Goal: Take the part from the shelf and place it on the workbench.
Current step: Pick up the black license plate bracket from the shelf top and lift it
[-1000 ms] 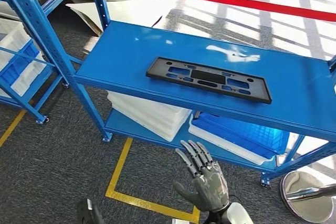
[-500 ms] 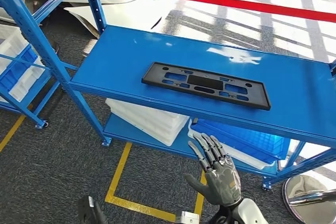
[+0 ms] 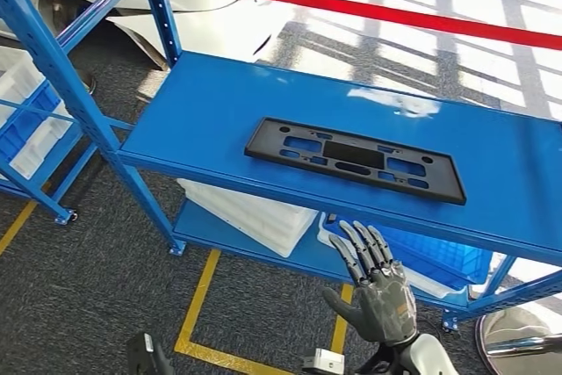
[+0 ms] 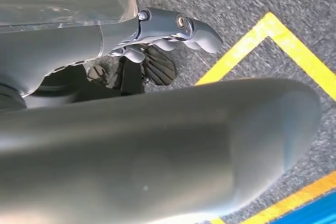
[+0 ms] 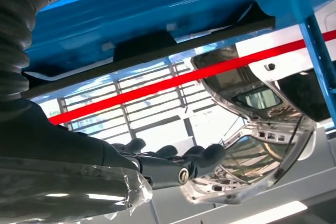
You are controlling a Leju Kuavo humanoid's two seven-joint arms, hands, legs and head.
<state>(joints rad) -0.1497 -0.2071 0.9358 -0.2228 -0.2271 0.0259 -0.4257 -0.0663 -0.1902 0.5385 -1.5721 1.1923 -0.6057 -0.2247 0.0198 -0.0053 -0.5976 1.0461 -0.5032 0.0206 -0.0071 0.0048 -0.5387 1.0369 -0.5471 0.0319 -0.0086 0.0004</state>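
Right hand risen nearer shelf, white trays below

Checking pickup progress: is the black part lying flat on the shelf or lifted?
Lying flat: the black part rests on the blue shelf, untouched; the right hand is below it, fingers spread.

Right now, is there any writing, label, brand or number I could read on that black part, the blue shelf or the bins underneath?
None: no readable text anywhere.
Black part: cut-outs and holes, no lettering visible.
Blue shelf: plain paint, no label.
White bins and blue bin below: no markings visible.
Yellow floor lines: plain tape, no words.
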